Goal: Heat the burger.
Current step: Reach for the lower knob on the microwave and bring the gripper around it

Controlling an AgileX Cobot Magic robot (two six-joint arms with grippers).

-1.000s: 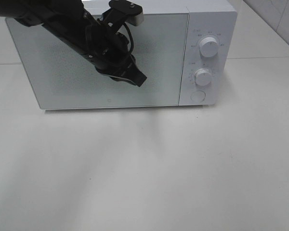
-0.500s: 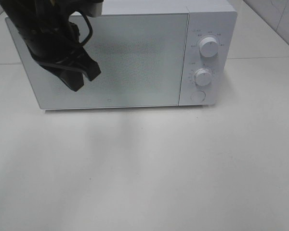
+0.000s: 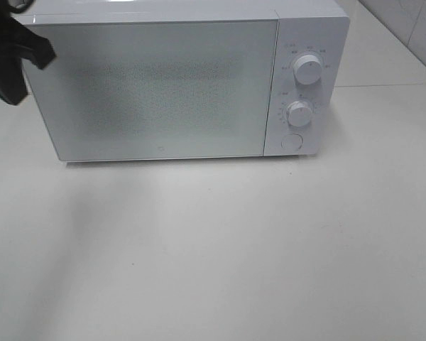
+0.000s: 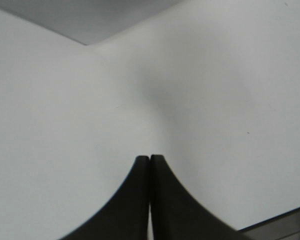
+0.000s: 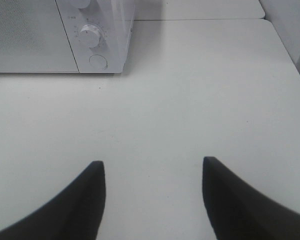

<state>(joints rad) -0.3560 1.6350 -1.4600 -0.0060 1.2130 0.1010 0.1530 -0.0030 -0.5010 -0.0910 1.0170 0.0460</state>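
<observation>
The burger is out of view in every frame. A white microwave (image 3: 163, 85) stands at the back of the table with its door shut; its inside cannot be seen through the frosted door. My left gripper (image 3: 15, 74) is at the far left edge of the exterior view, beside the microwave's left end. In the left wrist view it (image 4: 150, 158) is shut and empty above the bare white table. My right gripper (image 5: 152, 165) is open and empty over the table, to the front right of the microwave (image 5: 60, 35). It does not show in the exterior view.
The microwave's control panel on its right side has two white knobs (image 3: 309, 71) (image 3: 299, 112) and a round button (image 3: 291, 141). The white table (image 3: 220, 249) stretches in front of it. A white wall shows at the far right (image 5: 290, 25).
My left arm has swung left across the microwave's front, from the door's middle to the far left edge of the view. The microwave has not moved.
</observation>
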